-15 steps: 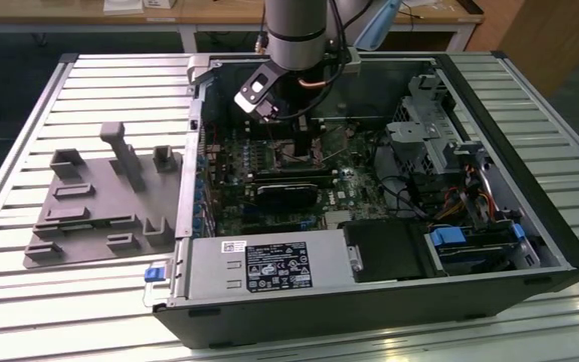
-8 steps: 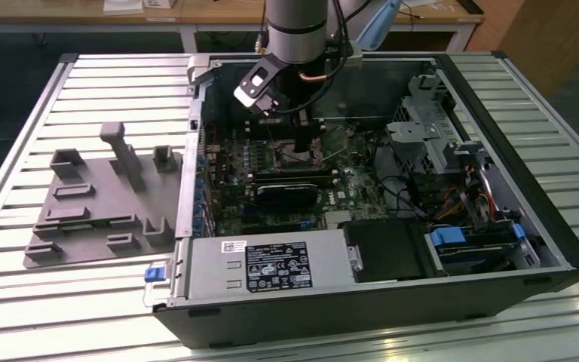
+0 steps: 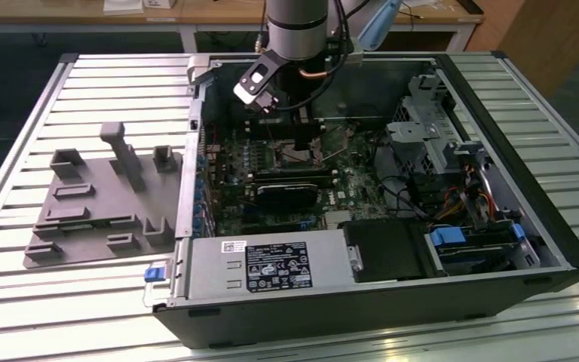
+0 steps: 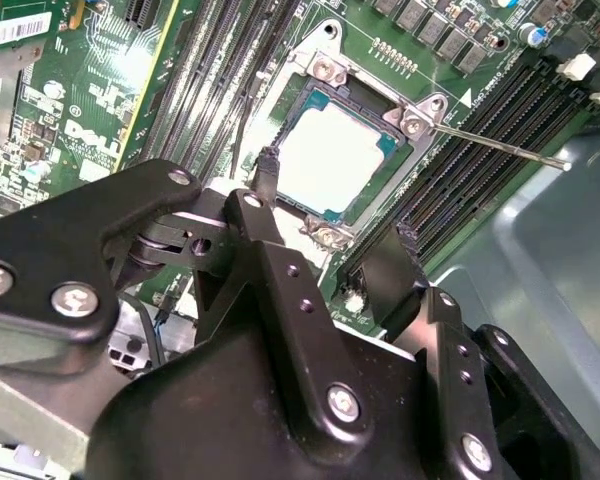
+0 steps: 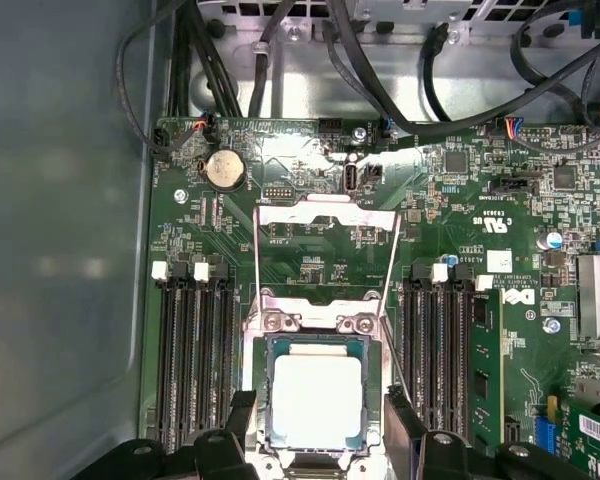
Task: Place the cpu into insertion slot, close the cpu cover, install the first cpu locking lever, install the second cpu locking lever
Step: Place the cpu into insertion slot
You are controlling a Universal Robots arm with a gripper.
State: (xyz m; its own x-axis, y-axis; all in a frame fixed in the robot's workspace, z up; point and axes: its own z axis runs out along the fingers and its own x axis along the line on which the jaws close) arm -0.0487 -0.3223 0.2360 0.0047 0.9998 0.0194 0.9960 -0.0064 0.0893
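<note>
One cpu (image 5: 315,400) in insertion slot (image 5: 316,343), beneath spread claw (image 4: 338,198).

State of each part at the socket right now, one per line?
cpu: seated in the slot, top bare.
slot: filled, uncovered.
cover: open, lying back off the slot.
lever: unlatched, rod sticking out sideways.
gripper: open, fingers either side of the cpu.
case: lying flat, side open.

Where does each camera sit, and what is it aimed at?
Exterior view: off the arm, looking down into the open computer case; the arm shows.
First wrist view: on the arm, facing the motherboard squarely; the tool shows.
Second wrist view: on the arm, slanting past the tool's black linkage.
Both wrist views share the cpu.
</note>
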